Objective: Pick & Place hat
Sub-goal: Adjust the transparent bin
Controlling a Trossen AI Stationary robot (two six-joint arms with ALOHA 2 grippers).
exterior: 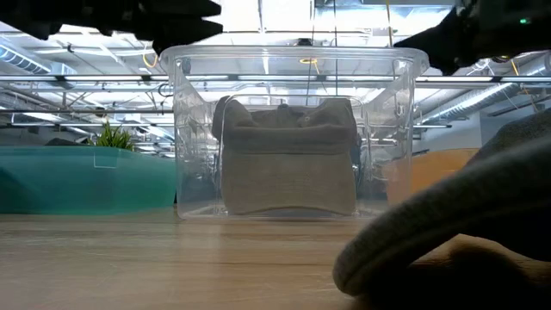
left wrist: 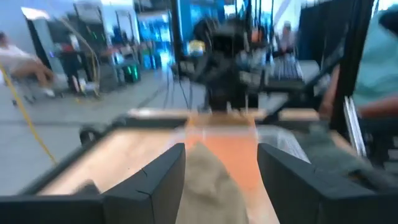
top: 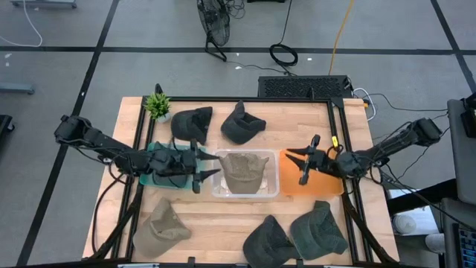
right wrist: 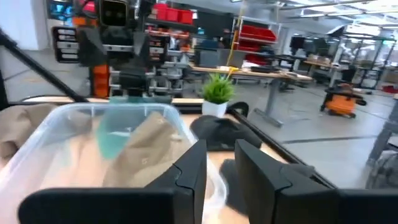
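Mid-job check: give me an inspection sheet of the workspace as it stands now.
Surface: wooden table, black frame.
Job's things: tan hat inside clear bin; six more hats lie around it.
Clutter: small plant; teal tray; orange tray.
Hands: left hand open at the bin's edge; right hand over the orange tray, holding nothing.
Cables: loose on floor behind table.
Surroundings: people visible beyond the table.

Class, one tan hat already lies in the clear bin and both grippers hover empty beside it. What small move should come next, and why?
Probably swing the left gripper, open and empty at the clear bin, toward the black hat near the table's back left. The bin already holds a tan hat, and that loose black one lies nearest this arm. The right gripper can wait over the orange tray.
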